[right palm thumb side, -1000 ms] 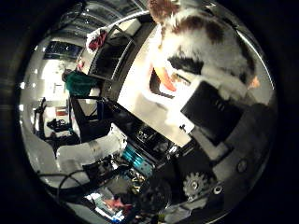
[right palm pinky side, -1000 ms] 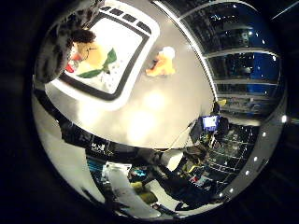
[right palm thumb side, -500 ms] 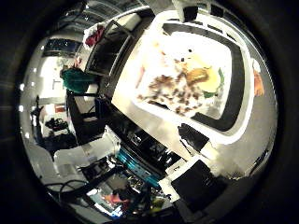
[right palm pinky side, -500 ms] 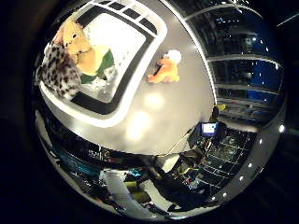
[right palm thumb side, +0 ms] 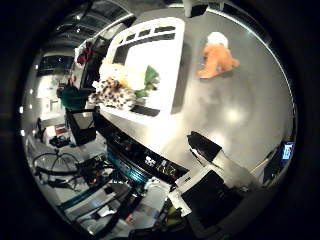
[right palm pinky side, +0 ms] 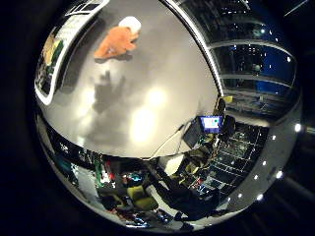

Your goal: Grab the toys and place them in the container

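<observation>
Below the hand (right palm thumb side: 215, 192), whose finger state cannot be told, a glossy grey surface (right palm pinky side: 147, 88) carries an orange plush toy (right palm thumb side: 217, 59) beside a white container (right palm thumb side: 165, 60), amid cluttered workshop.

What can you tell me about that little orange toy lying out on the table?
The orange toy is a small plush figure, soft and fuzzy-looking, with a white cap or head part at one end. It lies flat on the grey table, beside the white container but outside it and apart from its wall. Nothing touches it except the table; the hand is well away from it. Finer details such as a face cannot be made out.
</observation>
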Motion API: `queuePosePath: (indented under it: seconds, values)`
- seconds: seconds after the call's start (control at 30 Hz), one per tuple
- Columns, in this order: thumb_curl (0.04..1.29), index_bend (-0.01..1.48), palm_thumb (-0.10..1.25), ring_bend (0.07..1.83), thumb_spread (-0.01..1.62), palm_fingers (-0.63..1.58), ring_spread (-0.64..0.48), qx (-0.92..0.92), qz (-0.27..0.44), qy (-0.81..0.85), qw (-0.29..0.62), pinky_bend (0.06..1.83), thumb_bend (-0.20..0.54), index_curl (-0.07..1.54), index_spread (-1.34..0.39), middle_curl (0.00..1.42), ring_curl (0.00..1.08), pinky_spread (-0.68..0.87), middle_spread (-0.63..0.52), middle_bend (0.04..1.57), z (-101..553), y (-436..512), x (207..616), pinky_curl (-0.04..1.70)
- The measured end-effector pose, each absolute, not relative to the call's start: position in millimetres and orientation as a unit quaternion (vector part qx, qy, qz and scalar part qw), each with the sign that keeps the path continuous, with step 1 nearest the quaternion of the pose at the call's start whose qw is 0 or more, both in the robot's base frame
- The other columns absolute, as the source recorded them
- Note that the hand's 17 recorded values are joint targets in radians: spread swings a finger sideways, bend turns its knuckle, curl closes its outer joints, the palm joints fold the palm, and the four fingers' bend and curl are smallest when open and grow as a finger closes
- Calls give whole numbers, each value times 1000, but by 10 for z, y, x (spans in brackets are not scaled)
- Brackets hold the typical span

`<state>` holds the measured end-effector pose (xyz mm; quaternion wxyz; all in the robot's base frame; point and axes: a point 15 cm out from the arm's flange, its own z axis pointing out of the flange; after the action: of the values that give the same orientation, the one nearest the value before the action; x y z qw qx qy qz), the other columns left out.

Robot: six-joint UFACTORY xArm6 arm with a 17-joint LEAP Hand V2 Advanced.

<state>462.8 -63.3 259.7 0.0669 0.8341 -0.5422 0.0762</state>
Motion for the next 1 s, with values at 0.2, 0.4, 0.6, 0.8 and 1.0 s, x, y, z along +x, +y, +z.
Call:
queuePosePath:
  seconds: [0.2,0.4,0.6,0.8,1.0]
  values:
    - [386,174,830,196,940,108,114,843,94,-524,70,348,-24,315,-427,315,263,367,-10,191,2454,-1204,4795,260]
    - [380,170,829,202,932,129,91,858,120,-495,66,323,-25,308,-425,314,267,371,-25,190,2354,-1516,5022,271]
    - [376,167,833,208,928,153,58,855,159,-491,53,307,-25,301,-427,314,271,367,-39,191,2503,-1754,5491,282]
    - [376,169,837,200,921,158,50,864,162,-475,48,294,-25,296,-428,313,273,366,-52,190,2624,-1557,5670,293]
    - [378,159,847,206,925,156,50,882,151,-446,35,290,-23,287,-424,318,275,367,-52,193,2585,-1020,5736,301]
